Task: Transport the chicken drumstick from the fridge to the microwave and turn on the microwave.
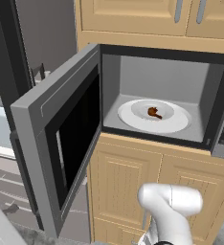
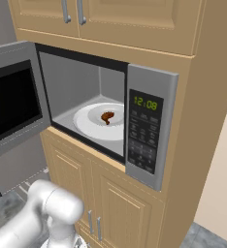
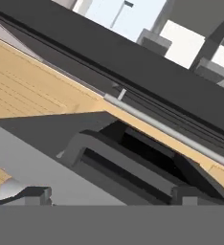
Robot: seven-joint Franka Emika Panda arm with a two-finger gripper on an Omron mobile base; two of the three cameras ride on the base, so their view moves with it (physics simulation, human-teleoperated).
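A pale wooden cabinet panel (image 3: 32, 91) slants across the left, with a long silver bar handle (image 3: 166, 129) running diagonally past it. Above lies a broad dark band, and beyond it the white-lined fridge with grey bins (image 3: 185, 43). Low down, the gripper (image 3: 114, 195) shows two small dark tips set wide apart, with a grey, dark-windowed frame (image 3: 133, 162) just above them.

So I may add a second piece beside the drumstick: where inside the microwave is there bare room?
The white turntable plate has a bare ring all around the chicken drumstick, widest on the side towards the open door. Grey floor strips of the microwave run along the side walls, but they are narrow. The plate's centre is taken.
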